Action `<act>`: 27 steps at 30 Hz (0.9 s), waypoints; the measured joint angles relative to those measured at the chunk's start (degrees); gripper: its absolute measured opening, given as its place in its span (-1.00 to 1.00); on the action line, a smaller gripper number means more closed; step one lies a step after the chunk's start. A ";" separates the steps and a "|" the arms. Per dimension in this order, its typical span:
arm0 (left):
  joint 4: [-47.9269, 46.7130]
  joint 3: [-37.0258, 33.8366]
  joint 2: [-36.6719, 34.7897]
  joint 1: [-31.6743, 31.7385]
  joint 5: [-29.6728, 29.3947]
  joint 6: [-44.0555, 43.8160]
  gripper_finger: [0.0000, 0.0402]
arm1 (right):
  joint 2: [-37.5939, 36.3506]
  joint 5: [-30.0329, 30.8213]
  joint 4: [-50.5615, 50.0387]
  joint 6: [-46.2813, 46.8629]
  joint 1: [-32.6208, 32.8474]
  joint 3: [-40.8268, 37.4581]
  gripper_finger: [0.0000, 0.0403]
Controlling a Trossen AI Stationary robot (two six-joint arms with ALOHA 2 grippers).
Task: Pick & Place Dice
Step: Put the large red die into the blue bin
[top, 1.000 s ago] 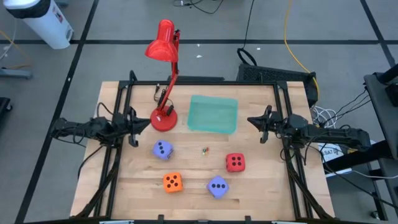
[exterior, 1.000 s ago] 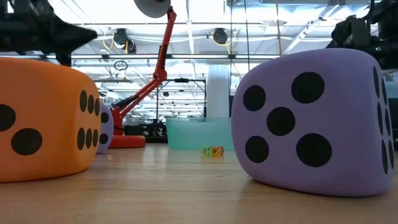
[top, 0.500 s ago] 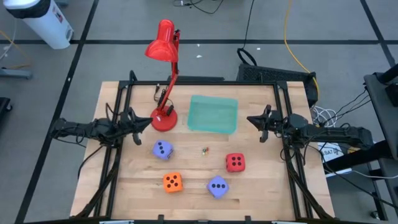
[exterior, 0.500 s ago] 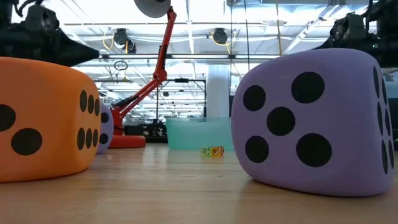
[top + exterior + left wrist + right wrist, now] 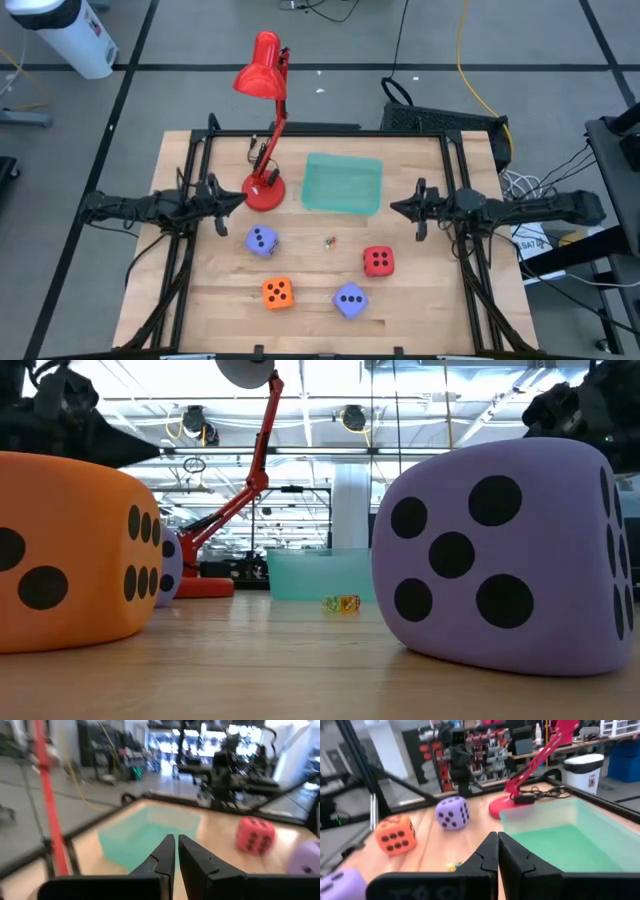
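Four dice — purple [image 5: 261,240], red [image 5: 378,261], orange [image 5: 277,292], purple [image 5: 350,299] — are lying near the tray [image 5: 343,183], flanked by left gripper [image 5: 238,198] and right gripper [image 5: 396,207], both hovering with fingers pressed together.

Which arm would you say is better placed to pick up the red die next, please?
Probably the right: the right gripper hovers behind the red die on that side of the table, while the left gripper sits across it, nearer a purple-blue die.

No text is fully readable anywhere (only dice pips and a few letters).
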 joint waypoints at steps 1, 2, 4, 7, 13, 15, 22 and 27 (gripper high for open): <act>-0.50 0.00 0.31 -0.01 0.28 0.09 -0.85 | 1.03 1.50 0.81 -1.09 0.96 0.00 -1.00; -0.55 0.00 0.73 -0.01 0.10 0.46 -0.85 | 1.96 2.67 1.79 -2.17 1.80 0.00 -1.00; -0.05 -0.02 0.91 0.00 -1.17 1.71 -0.85 | 3.72 4.51 4.06 -4.40 2.93 0.00 -1.00; 3.40 0.00 0.92 0.00 -4.72 5.01 -0.85 | 5.82 6.63 9.59 -5.83 3.38 0.00 -1.00; 5.25 0.00 0.99 0.08 -6.80 7.93 -0.85 | 8.09 6.70 14.22 -10.18 3.38 0.78 -0.99; 5.40 0.00 0.99 0.07 -6.38 7.09 -0.85 | 8.91 6.57 14.11 -10.32 3.79 1.49 -0.96; 1.96 0.00 0.99 0.07 -5.71 2.24 -0.85 | 10.79 6.89 14.63 -13.85 7.13 5.49 -0.47; 0.93 0.00 0.99 0.07 -5.73 0.24 -0.85 | 14.77 8.16 3.98 -19.73 10.55 18.46 0.05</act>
